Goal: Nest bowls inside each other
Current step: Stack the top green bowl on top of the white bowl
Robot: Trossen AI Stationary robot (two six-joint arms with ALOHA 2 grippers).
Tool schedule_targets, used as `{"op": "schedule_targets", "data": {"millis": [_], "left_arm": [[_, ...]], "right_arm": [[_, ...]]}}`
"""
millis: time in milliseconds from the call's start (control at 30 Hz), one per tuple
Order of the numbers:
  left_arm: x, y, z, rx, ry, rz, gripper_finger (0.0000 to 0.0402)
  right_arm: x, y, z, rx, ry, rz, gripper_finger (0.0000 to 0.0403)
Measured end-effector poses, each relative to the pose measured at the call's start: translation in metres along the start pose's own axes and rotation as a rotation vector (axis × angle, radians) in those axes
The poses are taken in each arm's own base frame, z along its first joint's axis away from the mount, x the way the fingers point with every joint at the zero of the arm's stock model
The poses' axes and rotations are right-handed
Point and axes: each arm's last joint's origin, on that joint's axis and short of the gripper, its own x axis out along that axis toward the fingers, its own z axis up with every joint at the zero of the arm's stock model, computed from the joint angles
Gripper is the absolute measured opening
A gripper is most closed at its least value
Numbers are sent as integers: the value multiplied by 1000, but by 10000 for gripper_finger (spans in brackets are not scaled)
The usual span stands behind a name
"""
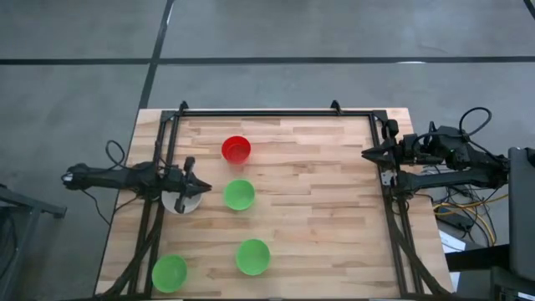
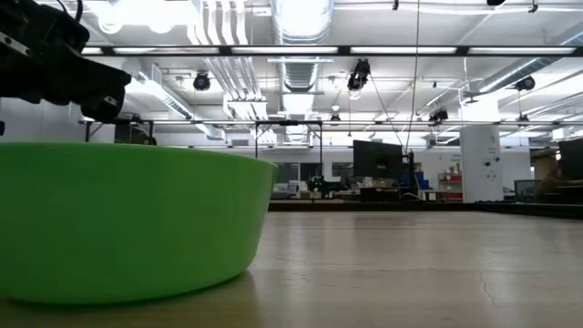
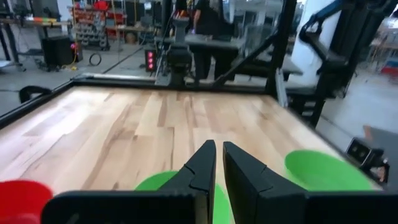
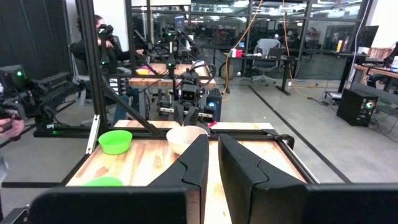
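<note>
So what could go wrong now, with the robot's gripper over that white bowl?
1. The left gripper doesn't hold the white bowl yet; if it pinches only the rim, the bowl could tip or slip out when lifted.
2. The middle green bowl sits close by, so a swinging bowl might bump it away.
3. The red bowl and the other green bowls are spread out, so many trips, many chances to miss.

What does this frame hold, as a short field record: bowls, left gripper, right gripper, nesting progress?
bowls: red bowl; three green bowls; white bowl at the table's left side
left gripper: above the white bowl's rim, fingers nearly together; it does not grip the rim
right gripper: at the table's right edge, fingers close together, holding nothing
nesting progress: none; all five bowls lie apart
</note>
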Motion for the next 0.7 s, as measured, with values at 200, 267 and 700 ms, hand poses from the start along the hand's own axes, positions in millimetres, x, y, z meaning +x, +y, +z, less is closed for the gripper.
{"op": "schedule_targets", "data": {"millis": [200,267,700], "left_arm": [[-5,-1,13,4,78,27,37],[-6,-1,17,-26,79,31,37],[-8,-2,51,-49,71,89,37]], "right_arm": [[0,0,0,0,0,0,34],[0,0,0,0,0,0,34],[0,0,0,0,0,0,34]]}}
